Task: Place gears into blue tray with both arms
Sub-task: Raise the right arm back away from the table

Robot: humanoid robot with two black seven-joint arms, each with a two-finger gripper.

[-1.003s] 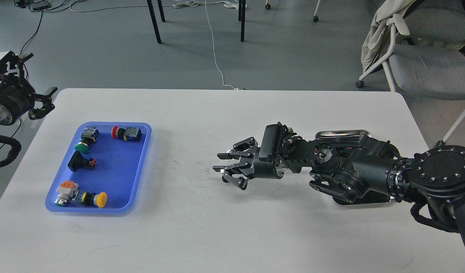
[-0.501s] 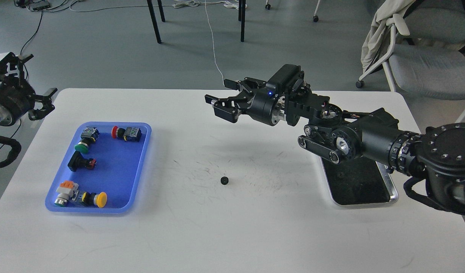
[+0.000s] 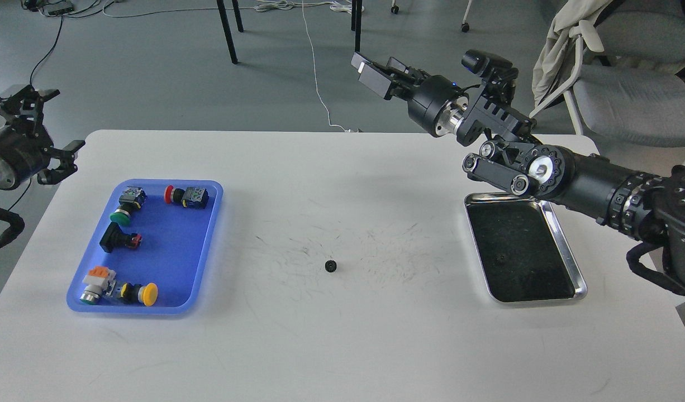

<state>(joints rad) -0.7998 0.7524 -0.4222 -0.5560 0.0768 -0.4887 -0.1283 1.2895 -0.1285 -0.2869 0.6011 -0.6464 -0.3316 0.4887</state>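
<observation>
One tiny black gear point(image 3: 331, 266) lies by itself on the white table, near the middle. The blue tray point(image 3: 175, 257) sits at the left and holds several push-button switches with coloured caps. My right gripper point(image 3: 379, 71) is open and empty, raised high over the table's far edge, well above and behind the gear. Off the table's left edge, beyond the tray's far corner, my left gripper point(image 3: 43, 131) hangs open with nothing in it.
A shiny steel tray point(image 3: 567, 245) with a black inside lies at the right, under my right forearm; a small dark speck shows in it. Chairs and table legs stand on the floor beyond the table.
My right gripper let go of the gear on the table, then rose and swung back to the right, uncovering the steel tray. The left gripper turned slightly in place.
</observation>
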